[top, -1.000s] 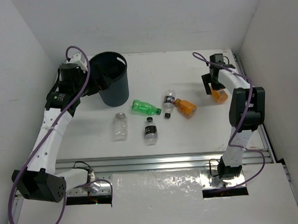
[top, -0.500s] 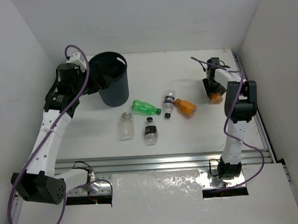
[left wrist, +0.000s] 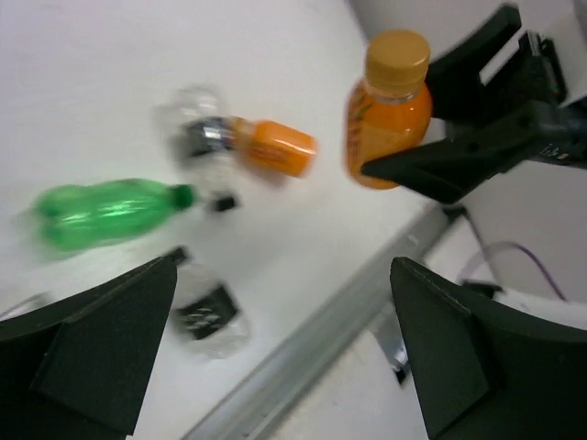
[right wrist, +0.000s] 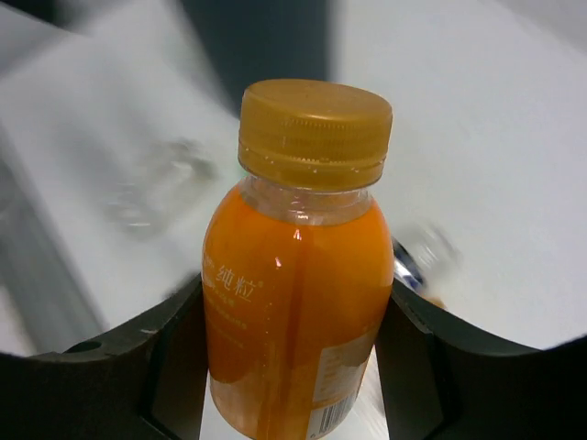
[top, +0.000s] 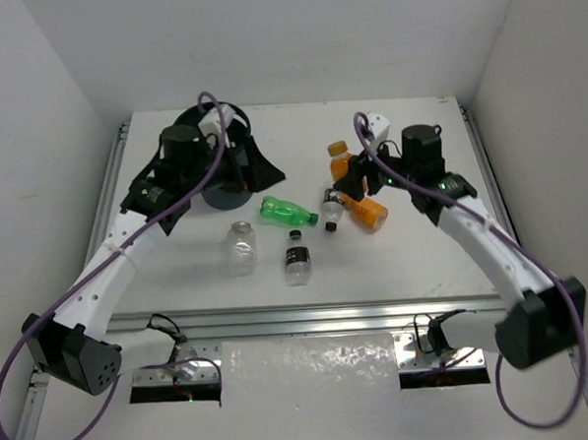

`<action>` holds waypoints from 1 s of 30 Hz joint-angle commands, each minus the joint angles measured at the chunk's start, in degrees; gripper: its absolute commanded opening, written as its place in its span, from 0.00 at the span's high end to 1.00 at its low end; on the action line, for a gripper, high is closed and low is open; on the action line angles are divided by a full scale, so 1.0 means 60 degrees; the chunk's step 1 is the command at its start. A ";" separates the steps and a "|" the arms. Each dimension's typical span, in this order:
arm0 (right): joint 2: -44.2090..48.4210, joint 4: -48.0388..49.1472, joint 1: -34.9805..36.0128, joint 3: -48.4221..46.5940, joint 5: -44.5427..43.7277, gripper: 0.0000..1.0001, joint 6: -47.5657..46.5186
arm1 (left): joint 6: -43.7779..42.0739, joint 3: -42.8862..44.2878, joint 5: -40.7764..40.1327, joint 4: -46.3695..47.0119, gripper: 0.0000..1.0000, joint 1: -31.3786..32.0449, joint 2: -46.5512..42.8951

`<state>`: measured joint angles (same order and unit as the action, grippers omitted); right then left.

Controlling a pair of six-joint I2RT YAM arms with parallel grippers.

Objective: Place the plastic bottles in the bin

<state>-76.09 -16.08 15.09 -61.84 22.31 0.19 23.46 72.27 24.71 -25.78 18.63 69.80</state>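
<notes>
My right gripper [top: 347, 170] is shut on an upright orange bottle [top: 340, 162] [right wrist: 295, 275] and holds it above the table's middle. On the table lie a green bottle [top: 286, 212], a second orange bottle [top: 369, 211], a clear bottle with a black cap [top: 333, 204], a clear black-labelled bottle [top: 296, 257] and a plain clear bottle [top: 238, 249]. The dark bin [top: 222, 195] stands at the back left, mostly hidden behind my left arm. My left gripper [top: 259, 170] [left wrist: 284, 362] hangs open and empty beside the bin, facing the held bottle [left wrist: 389, 110].
White walls close in the table at the back and on both sides. An aluminium rail [top: 319, 315] runs along the near edge. Purple cables loop off both arms.
The right arm swung from the far right edge to the middle, with the orange bottle gripped and lifted. The left arm swung right, across the bin.
</notes>
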 commanded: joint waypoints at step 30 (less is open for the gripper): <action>0.4097 0.5844 0.1820 0.3363 0.5835 0.35 0.3118 | 0.0748 0.0597 0.0851 0.3477 1.00 0.3677 0.0892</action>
<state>-54.24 11.92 24.14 -42.76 52.31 17.04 27.24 72.66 35.33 -9.54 40.21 74.59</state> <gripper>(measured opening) 0.650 0.494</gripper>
